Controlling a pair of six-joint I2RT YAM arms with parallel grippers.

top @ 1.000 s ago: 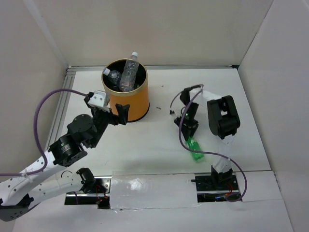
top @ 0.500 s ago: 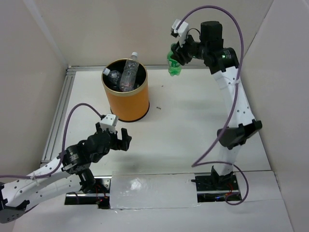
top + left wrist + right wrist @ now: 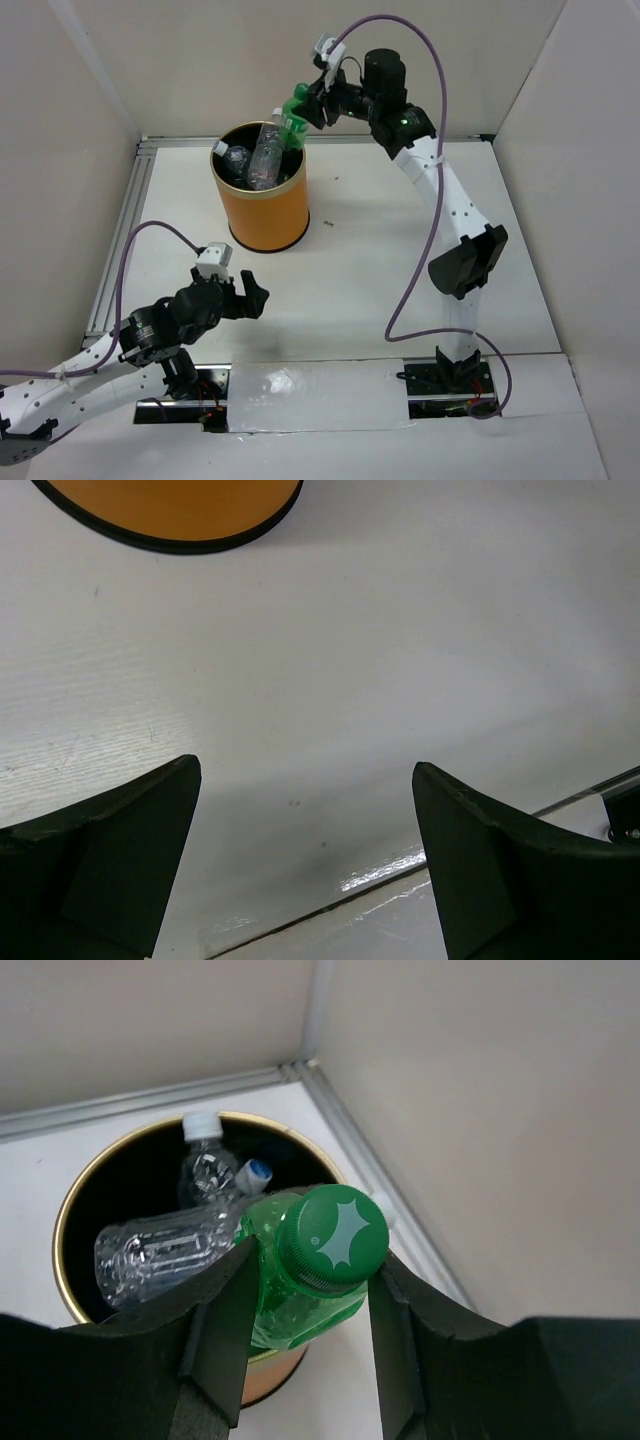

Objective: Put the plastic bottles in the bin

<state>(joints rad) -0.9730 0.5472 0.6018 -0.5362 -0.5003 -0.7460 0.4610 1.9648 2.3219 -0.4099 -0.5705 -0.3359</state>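
The orange bin stands at the back left of the table, with clear bottles inside; one has a white cap sticking above the rim. My right gripper is shut on the green bottle and holds it in the air over the bin's right rim. In the right wrist view the green bottle sits between the fingers, green cap towards the camera, with the bin and clear bottles below it. My left gripper is open and empty, low over the table in front of the bin.
White walls enclose the table on the left, back and right. A metal rail runs along the left edge. A taped white strip lies between the arm bases at the near edge.
My right arm has carried the green bottle left, from the back middle to over the bin's right rim. My left gripper has shifted slightly toward the near edge.
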